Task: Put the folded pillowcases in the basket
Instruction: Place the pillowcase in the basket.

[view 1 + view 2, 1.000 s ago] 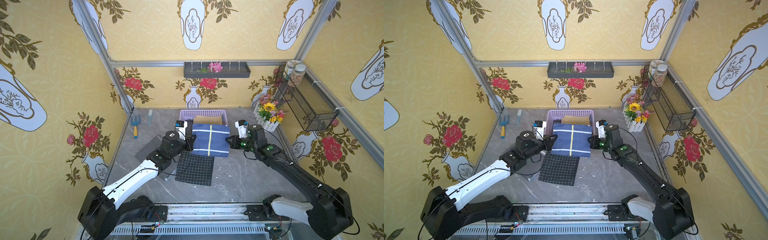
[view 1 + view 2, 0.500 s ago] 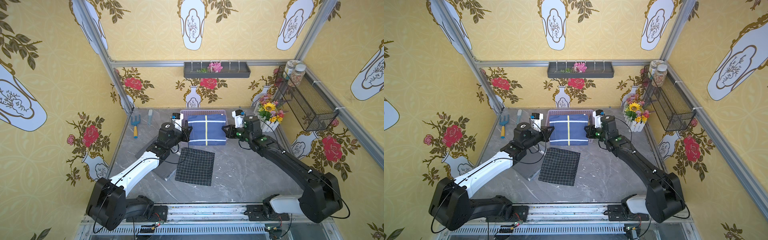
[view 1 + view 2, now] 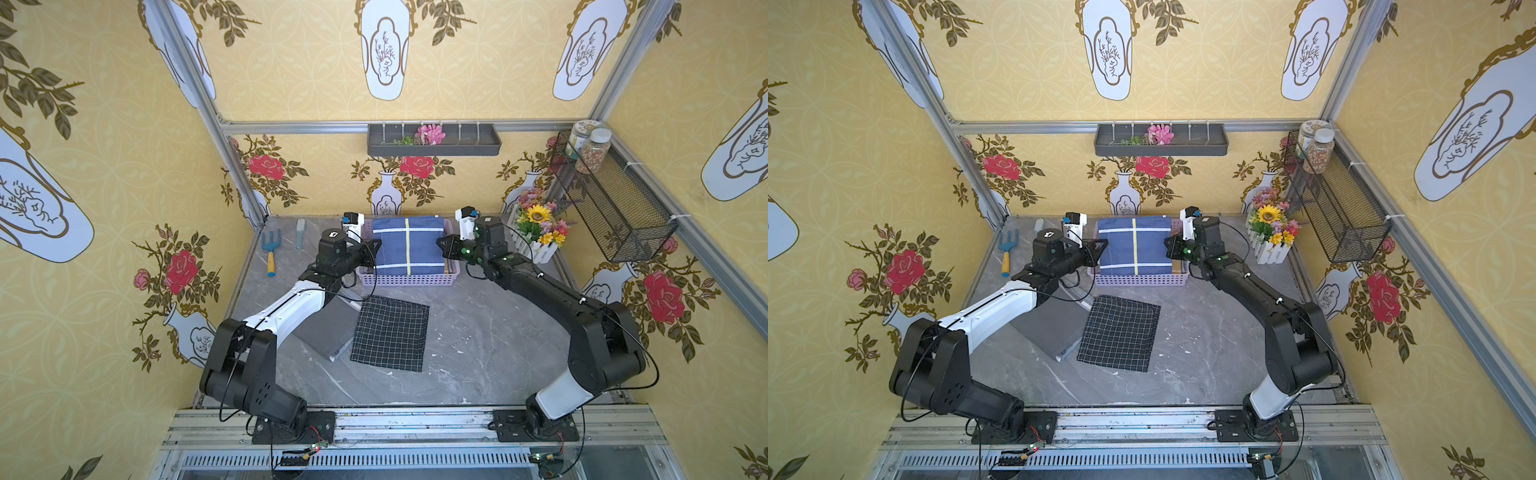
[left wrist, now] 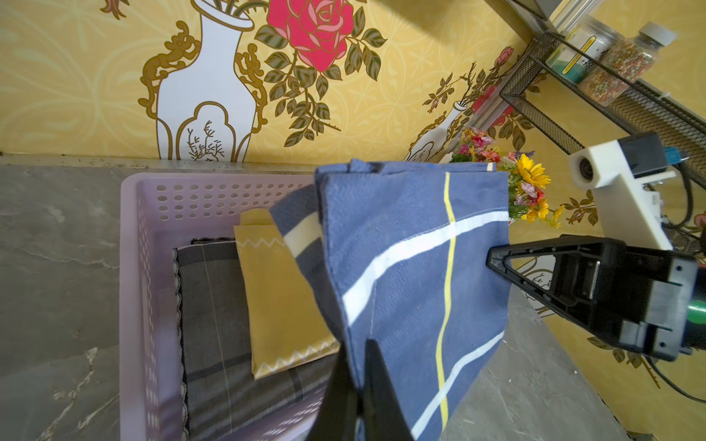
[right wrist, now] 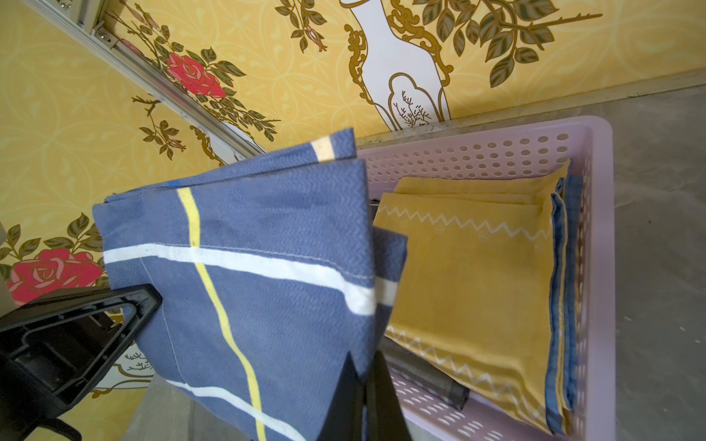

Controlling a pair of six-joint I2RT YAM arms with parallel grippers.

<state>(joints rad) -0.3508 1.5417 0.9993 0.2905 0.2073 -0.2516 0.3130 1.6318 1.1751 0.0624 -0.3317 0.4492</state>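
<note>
Over the cloth-filled basket (image 3: 409, 280), left end effector (image 3: 376, 249) and right end effector (image 3: 441, 245) pinch pillowcase (image 3: 409, 249).

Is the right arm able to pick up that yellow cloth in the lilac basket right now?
Probably not. The right gripper is shut on the blue striped pillowcase, which hangs over the lilac basket and partly covers the yellow cloth from above.

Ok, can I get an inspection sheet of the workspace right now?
Surface: grey marbled table, white flecks.
Job's things: blue pillowcase held over lilac basket; yellow cloth and dark plaid cloth inside.
Clutter: checked cloth, grey mat, hand rake, brush, flower pot.
Grippers: left tool shut on pillowcase edge; right tool shut on opposite edge.
Cables: wrist cable loops beside basket.
Surroundings: wall tray, wire basket with jars.
</note>
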